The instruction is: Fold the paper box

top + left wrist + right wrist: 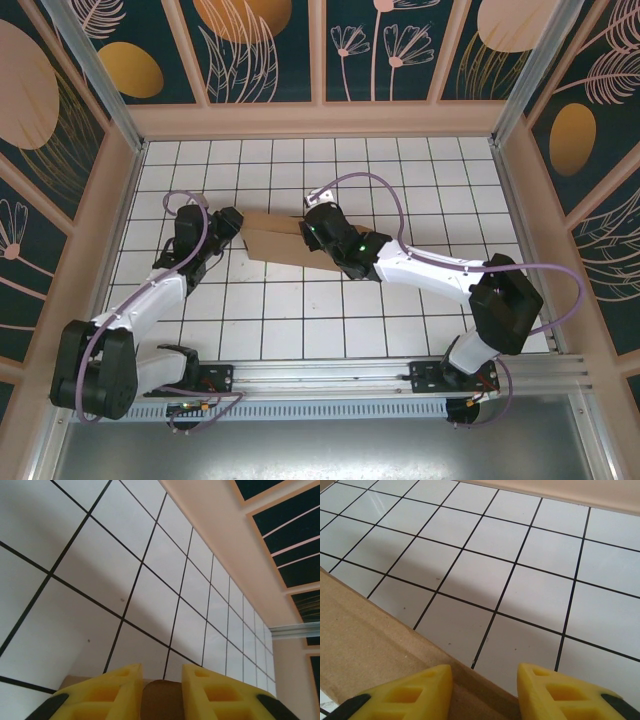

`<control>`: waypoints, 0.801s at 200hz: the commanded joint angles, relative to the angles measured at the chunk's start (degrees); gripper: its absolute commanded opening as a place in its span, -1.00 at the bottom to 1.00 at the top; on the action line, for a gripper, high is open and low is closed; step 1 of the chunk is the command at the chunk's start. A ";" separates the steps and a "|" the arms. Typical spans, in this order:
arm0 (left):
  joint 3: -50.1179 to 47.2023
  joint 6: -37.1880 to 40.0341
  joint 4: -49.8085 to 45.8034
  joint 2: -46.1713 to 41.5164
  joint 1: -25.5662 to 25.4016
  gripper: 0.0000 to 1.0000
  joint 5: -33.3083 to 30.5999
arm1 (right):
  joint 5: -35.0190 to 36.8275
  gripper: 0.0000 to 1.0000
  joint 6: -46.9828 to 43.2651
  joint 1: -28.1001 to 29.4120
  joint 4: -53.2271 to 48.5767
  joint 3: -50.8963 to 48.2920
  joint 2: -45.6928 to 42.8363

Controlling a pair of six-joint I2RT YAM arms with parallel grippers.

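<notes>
**Top external.** The paper box [280, 243] lies low on the tiled table [400, 180], mid-field, a slim brown shape slanting between my two arms. My left gripper [232, 224] meets its left end and my right gripper [312, 222] sits over its upper right part. My judgement is that I work from both ends so one side anchors the board while the other turns a panel on its crease. My own wrists cover both contact points, and I cannot make out which flaps are up or tucked.

**Left wrist.** My left gripper [161, 677] has its yellow fingers [117, 687] close together, with a rounded brown piece of the box [161, 702] filling the gap. I read this as a grip on a cardboard tab or edge. The frame cuts off the rest of the box, and a pale sliver of board at lower left is hard to place.

**Right wrist.** My right gripper [485, 690] has its jaws apart. The edge of the box [370, 640] runs diagonally up from between them, with tile showing beyond it. The pads are cut off at the bottom, so I cannot tell whether they pinch the board or merely straddle it.
</notes>
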 commanded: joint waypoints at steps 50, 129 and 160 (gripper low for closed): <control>8.02 12.65 -14.42 -3.64 -0.73 -0.09 -6.70 | -4.70 -0.05 -4.34 -1.44 -6.63 3.18 -2.05; 12.28 20.18 -17.98 -2.88 -0.76 0.33 -6.77 | -20.12 0.47 3.00 -11.75 -9.04 -1.14 -13.58; 13.43 22.01 -18.71 -1.56 -0.80 0.39 -4.64 | -28.43 0.47 7.33 -16.15 -8.75 -6.09 -18.71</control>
